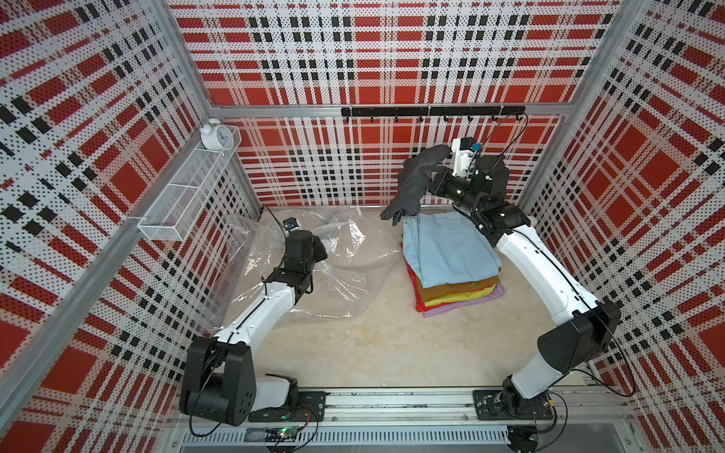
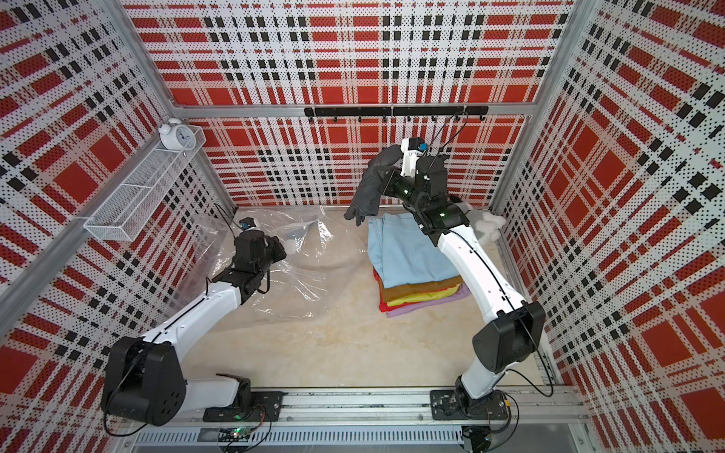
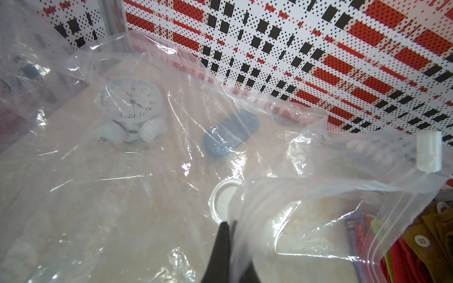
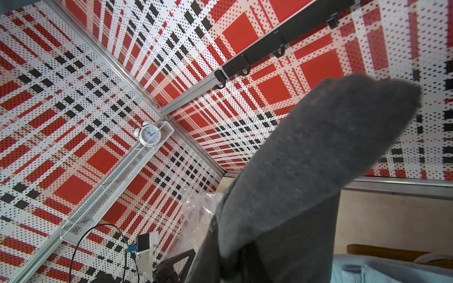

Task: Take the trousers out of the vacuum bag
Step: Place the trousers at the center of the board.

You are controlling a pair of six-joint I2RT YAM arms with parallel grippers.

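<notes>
Left of centre in both top views, the vacuum bag [image 1: 345, 255] lies apparently empty, your left gripper [image 3: 230, 226] pinched shut on its film. Right of it, the stacked trousers [image 1: 459, 292] sit outside. Above them your right gripper [image 1: 433, 174] clamps the dark grey trousers [image 1: 412, 188]; their dangling tail could drag the light blue pair [image 1: 447, 247] askew.
</notes>
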